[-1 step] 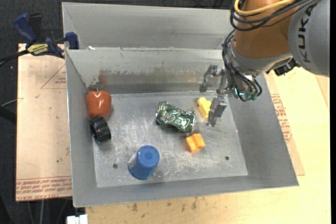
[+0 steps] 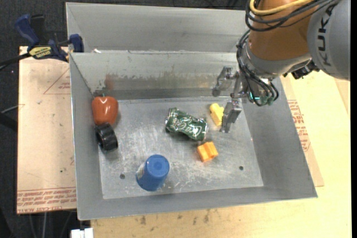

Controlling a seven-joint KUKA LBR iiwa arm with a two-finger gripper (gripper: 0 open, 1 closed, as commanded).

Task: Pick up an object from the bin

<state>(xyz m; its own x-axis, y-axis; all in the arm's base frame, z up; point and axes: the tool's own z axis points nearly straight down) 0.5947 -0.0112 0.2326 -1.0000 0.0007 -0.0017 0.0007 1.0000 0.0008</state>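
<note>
Yellow block (image 2: 216, 113) loose on the bin (image 2: 223, 175) floor right of centre, near crushed green can (image 2: 186, 124); pincer (image 2: 226, 102) spread and empty just beside it, gap judged ample for straddling so small a piece

Reads "KUKA" in dark letters running down the grey link of the arm (image 2: 333, 30) at the right, beside the orange cover (image 2: 281, 19), with pale printing on the crumpled green can (image 2: 187, 124) too small to make out.
</note>
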